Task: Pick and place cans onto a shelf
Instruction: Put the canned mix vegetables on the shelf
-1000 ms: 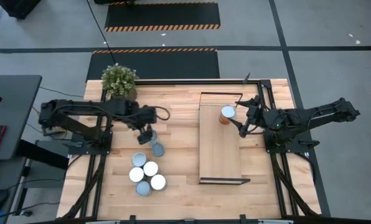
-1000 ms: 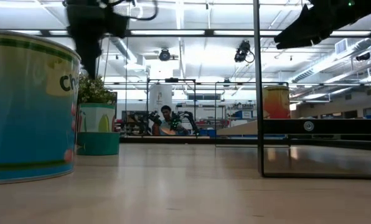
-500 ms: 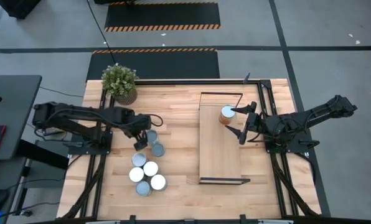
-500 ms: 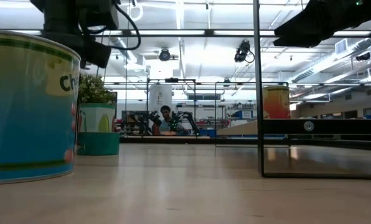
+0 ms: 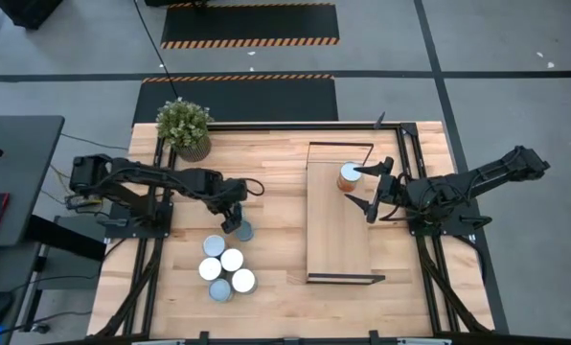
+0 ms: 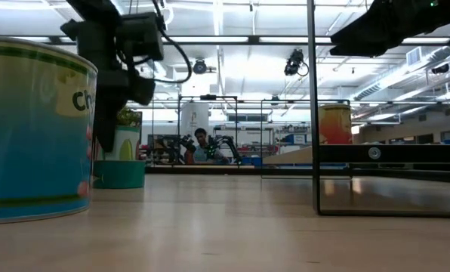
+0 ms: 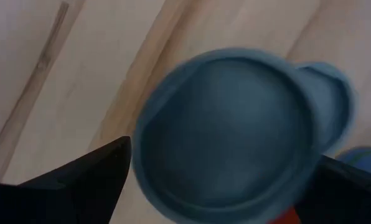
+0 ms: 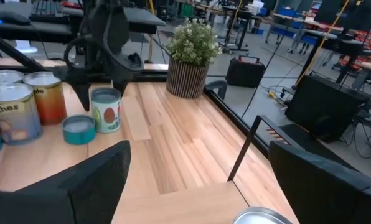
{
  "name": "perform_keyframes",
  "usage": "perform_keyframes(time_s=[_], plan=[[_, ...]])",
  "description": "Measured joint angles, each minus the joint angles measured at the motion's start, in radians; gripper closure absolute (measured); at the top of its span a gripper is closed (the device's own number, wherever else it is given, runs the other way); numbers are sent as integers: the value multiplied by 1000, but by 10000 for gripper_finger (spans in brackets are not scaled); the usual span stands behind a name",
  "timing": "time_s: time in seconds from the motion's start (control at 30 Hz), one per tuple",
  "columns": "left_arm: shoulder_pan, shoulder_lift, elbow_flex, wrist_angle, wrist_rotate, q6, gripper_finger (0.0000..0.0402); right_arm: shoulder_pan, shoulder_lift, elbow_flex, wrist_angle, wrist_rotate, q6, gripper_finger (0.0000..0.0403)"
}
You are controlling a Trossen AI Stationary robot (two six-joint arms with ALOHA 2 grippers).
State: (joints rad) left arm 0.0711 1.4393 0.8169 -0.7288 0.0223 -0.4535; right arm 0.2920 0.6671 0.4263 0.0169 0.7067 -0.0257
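Several cans (image 5: 226, 268) stand in a cluster on the wooden table, near its front left. One more can (image 5: 244, 231) stands just beyond the cluster. My left gripper (image 5: 233, 218) hangs over it, open. In the left wrist view its blue-grey top (image 7: 226, 137) lies between my two fingers (image 7: 79, 180). I cannot tell whether they touch it. Another can (image 5: 350, 176) stands upright on the far end of the light-wood shelf (image 5: 338, 240). My right gripper (image 5: 369, 189) is open and empty, just right of that can.
A potted plant (image 5: 184, 126) stands at the table's far left corner. A short teal can (image 8: 79, 129) sits beside the can under my left gripper. In the low view a large can (image 6: 29, 128) fills the near left. A black frame (image 5: 400, 144) borders the table.
My left gripper has come down toward the can beyond the cluster and shifted a little toward the table's right, so it now stands over that can. The cans have not moved.
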Motion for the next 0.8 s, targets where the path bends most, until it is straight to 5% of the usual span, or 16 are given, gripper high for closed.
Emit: perform_keyframes(time_s=[0.2,0.6,0.8], plan=[[0,31,0,16,2,1,27,-1,7,0,5,0,-1,14],[11,31,4,101,1,-7,120,-1,20,0,30,8,-12,14],[43,89,134,110,-20,48,121,-18,20,0,42,8,-21,14]])
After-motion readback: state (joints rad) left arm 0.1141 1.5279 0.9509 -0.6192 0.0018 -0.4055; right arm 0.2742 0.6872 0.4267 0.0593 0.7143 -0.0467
